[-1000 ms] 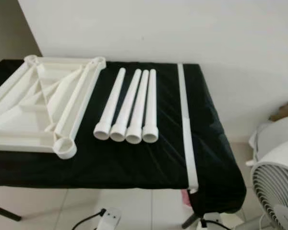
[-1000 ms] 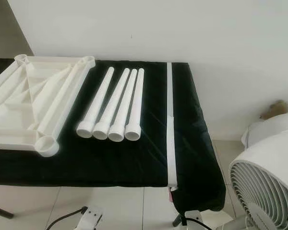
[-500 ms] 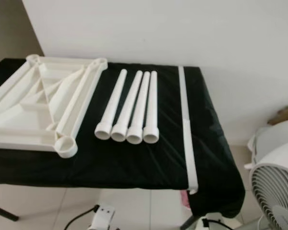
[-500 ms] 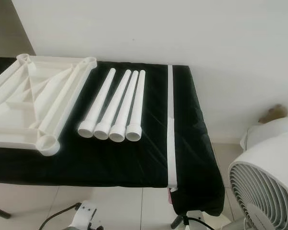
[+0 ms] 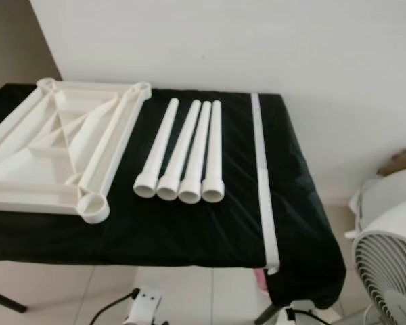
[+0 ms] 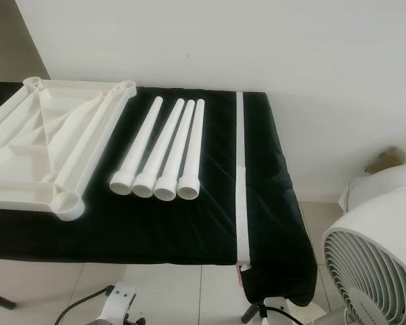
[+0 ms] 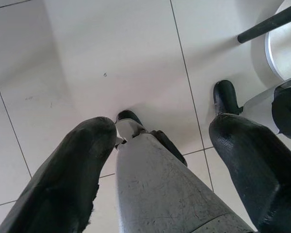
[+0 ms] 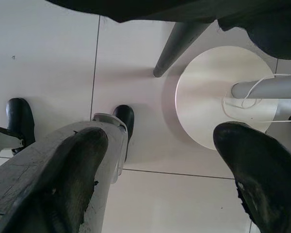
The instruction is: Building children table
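Against the white wall ahead of me stands a bench (image 5: 210, 237) draped in black cloth, with a white tape strip (image 5: 262, 176) running front to back near its right edge. Largest on it is the white tabletop (image 5: 51, 152), lying upside down at the left end so its ribs and round leg sockets face up; one socket (image 5: 93, 207) sits at the front, close to the bench's front edge. Just right of the tabletop, four white legs (image 5: 183, 152) lie side by side, touching, long axes running from the back edge toward the front edge, wide collars toward me.

Both arms hang low at my sides. I see the left gripper (image 7: 155, 160) and the right gripper (image 8: 160, 170) with fingers spread apart, holding nothing, pointing at the tiled floor.

I judge the legs lie forward and above both grippers, roughly central, perhaps slightly nearer my left arm. The sockets are to the left of the legs. Nothing blocks the path on the bench. A white fan (image 6: 375, 261) stands on the floor off the right end.
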